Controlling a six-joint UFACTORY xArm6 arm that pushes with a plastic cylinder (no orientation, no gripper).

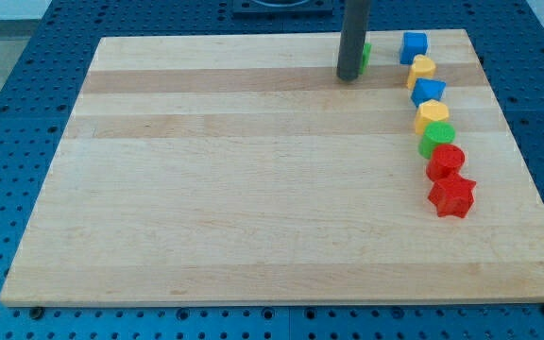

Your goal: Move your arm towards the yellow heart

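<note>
My tip (349,78) rests on the board near the view's top, right of centre. A green block (365,55) sits just behind the rod, mostly hidden by it; its shape cannot be made out. The yellow heart (422,68) lies to the right of my tip, apart from it, at the upper end of a column of blocks. A blue cube (414,45) stands just above the heart.
Below the heart the column runs down the board's right side: a blue block (428,92), a yellow block (433,115), a green block (436,139), a red block (446,161) and a red star (452,196). The wooden board (234,189) lies on a blue perforated table.
</note>
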